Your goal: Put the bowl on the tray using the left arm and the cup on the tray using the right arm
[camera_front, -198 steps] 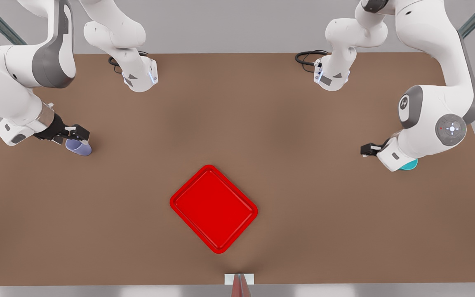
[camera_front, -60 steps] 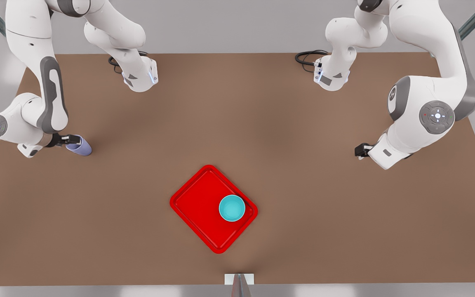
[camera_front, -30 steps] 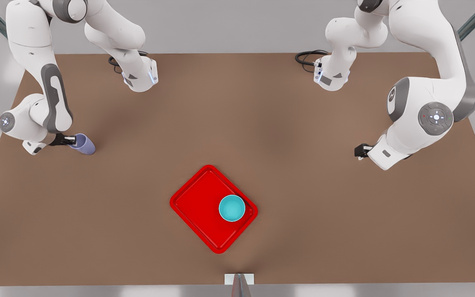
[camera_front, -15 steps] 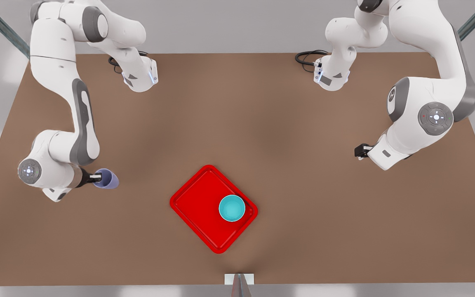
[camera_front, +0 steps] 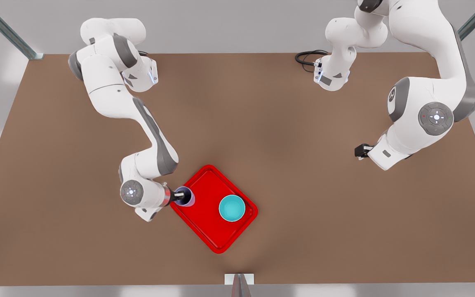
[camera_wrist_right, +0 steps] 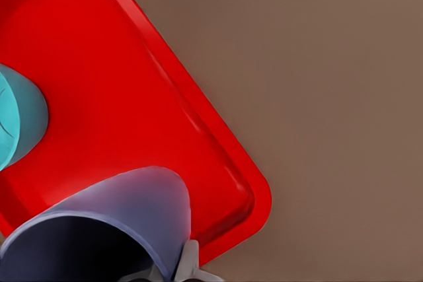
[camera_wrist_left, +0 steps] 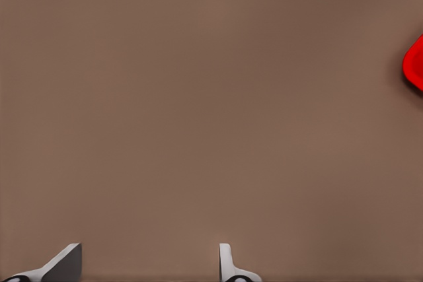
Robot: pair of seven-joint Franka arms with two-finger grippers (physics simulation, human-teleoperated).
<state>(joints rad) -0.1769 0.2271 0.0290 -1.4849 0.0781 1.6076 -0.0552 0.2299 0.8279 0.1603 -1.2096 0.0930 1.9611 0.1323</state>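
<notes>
Right gripper [camera_front: 178, 196] fingers pinched the cup [camera_front: 184, 196] at its rim over the tray [camera_front: 204, 231] corner; cup judged light, rigid. Bowl [camera_front: 232, 208] sat on tray. Left gripper [camera_wrist_left: 149, 265] waited over the bench [camera_front: 262, 123], fingers spread.

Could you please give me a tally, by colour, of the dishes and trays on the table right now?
Red: 1, the flat rectangular red tray
Turquoise: 1, the shallow round turquoise bowl
Lavender: 1, the tapered lavender cup, held by the right tool
Total: 3
</notes>
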